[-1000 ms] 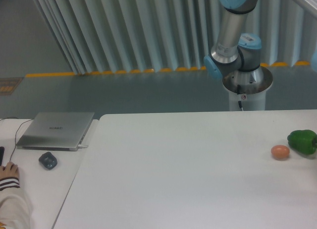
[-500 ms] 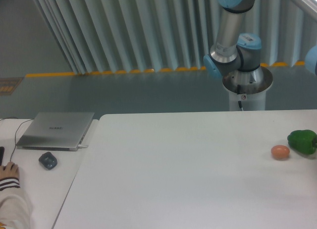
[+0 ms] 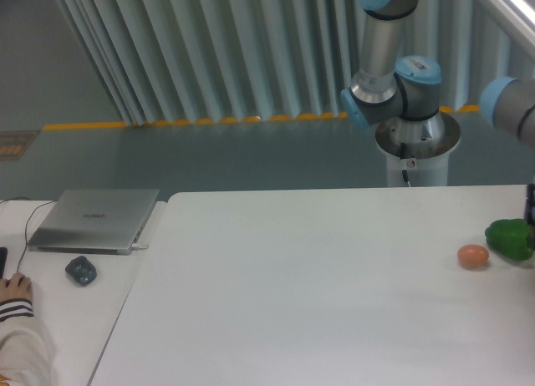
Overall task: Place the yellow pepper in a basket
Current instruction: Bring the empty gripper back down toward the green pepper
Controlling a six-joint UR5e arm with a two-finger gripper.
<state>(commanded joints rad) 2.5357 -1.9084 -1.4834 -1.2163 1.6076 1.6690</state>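
While arm reaches off frame right, yellow pepper is out of sight

Since the yellow pepper shows nowhere in the camera view, its place, long axis and stem direction cannot be told. The arm [image 3: 393, 68] is smooth grey metal tube with pale blue plastic joint caps, rising from a round silver base behind the bench [image 3: 318, 311]. Another blue-capped link runs off the right edge. A dark sliver at that edge, just above the green pepper [image 3: 508, 238], looks like the gripper [image 3: 531, 204]. The fingers are cut off, so I cannot tell how far open they are or whether they hold anything. The bench is flat, matte white. The green pepper is glossy and lumpy, near the right edge. An orange-pink ball [image 3: 472, 256], smooth and egg-shaped, lies just beside it, apart. On the left sit a closed silver laptop [image 3: 94, 219] and a dark rounded mouse [image 3: 81, 271]. Ribbed pale panels [image 3: 209, 52] stand behind.
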